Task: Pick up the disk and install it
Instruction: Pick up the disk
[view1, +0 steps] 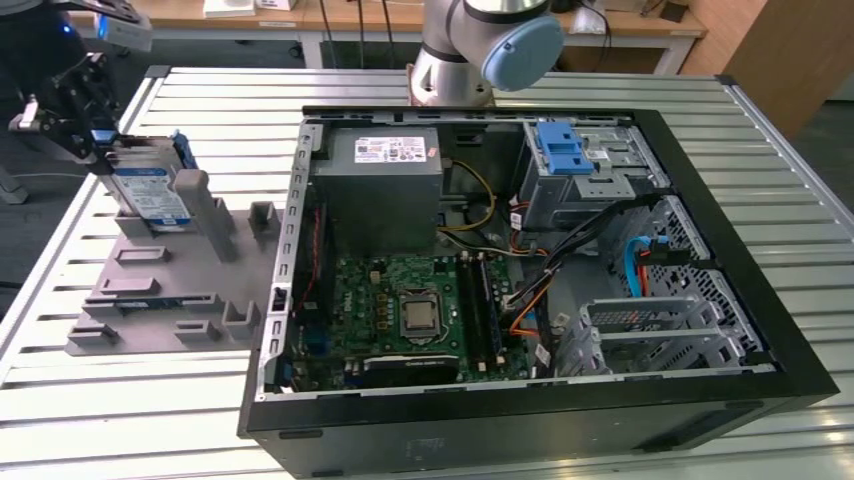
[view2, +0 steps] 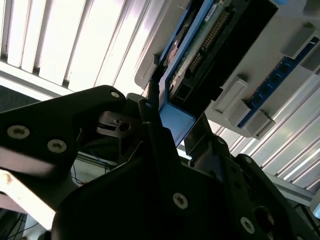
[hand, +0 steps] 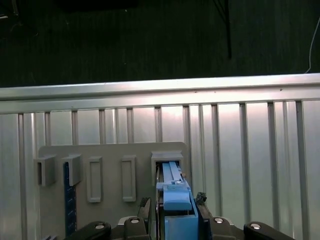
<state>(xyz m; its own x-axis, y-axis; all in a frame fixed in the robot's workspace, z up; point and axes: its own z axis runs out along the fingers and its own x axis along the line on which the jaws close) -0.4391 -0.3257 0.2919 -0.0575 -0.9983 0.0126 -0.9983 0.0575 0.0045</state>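
Note:
The disk (view1: 144, 190), a silver hard drive with a blue-and-white label and a blue carrier frame, stands on edge in a slot of the grey holder plate (view1: 160, 290) at the exterior view's left. My gripper (view1: 100, 145) is at the disk's upper outer edge. In the first wrist view the blue frame of the disk (hand: 175, 200) runs straight out from my gripper (hand: 172, 202) into the holder's slot (hand: 167, 160). The second wrist view shows the disk's connector side (view2: 210, 35) just beyond my gripper (view2: 170, 125).
An open computer case (view1: 747, 330) lies to the right of the holder, with a grey power supply box (view1: 380, 190), a motherboard (view1: 414, 310) and a drive cage with a blue latch (view1: 561, 150). The holder has several other raised slots (hand: 94, 177). The slatted table's edge (hand: 160, 90) is just past the holder.

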